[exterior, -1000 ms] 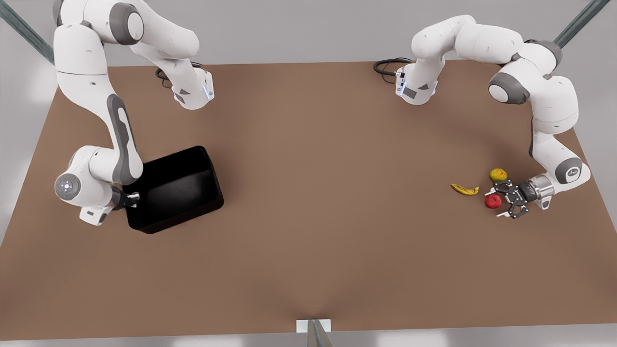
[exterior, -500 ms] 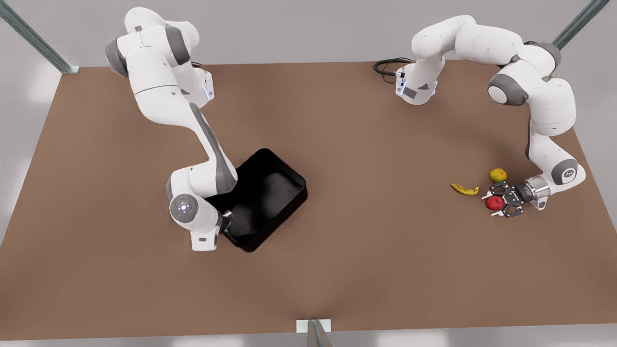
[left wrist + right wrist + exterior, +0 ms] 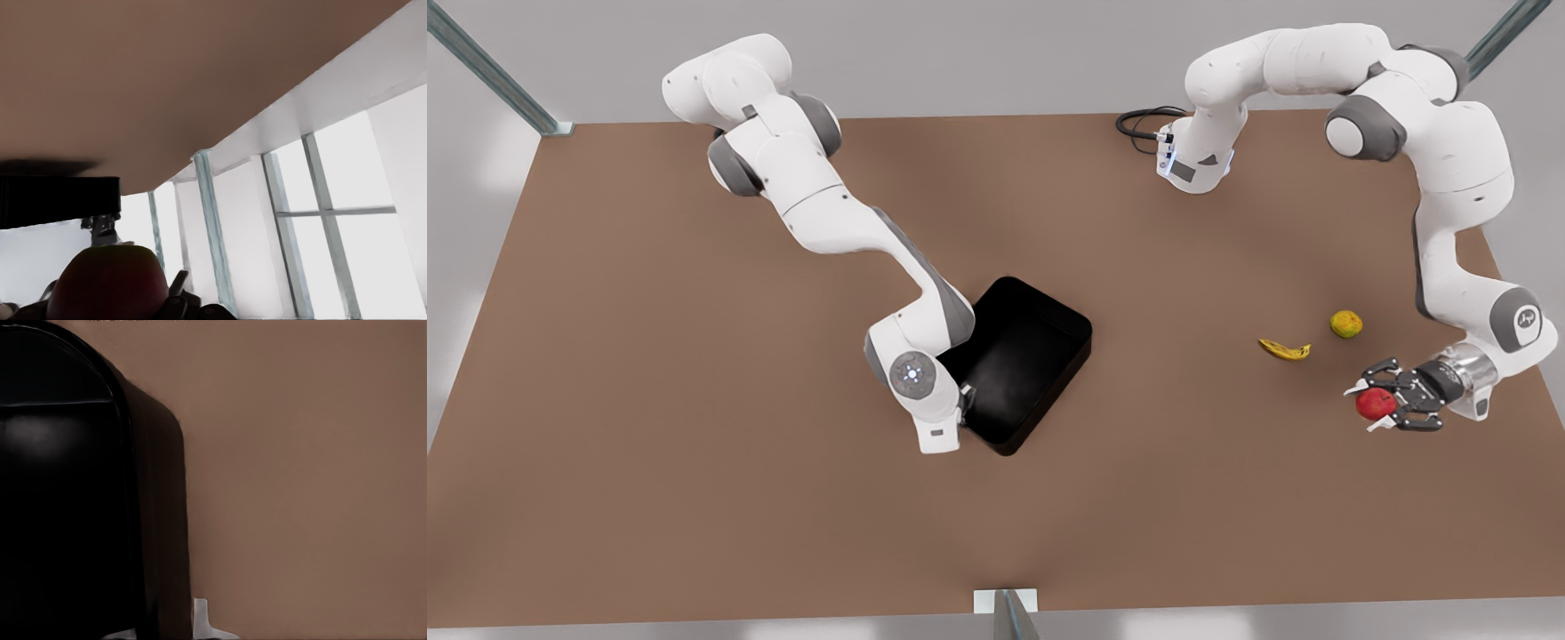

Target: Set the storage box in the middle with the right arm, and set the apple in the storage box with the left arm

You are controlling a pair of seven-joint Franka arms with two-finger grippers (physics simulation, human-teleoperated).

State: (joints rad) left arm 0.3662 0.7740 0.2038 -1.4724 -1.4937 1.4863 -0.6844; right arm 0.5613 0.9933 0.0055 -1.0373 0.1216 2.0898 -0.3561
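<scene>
Black storage box sits mid-table, its rim pinched by the right gripper; the left gripper clamps the apple.

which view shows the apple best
The front view: the whole apple shows there, clamped in the left gripper near the table's right edge. The left wrist view catches just its top, up close. The right wrist view faces the black box.
</scene>
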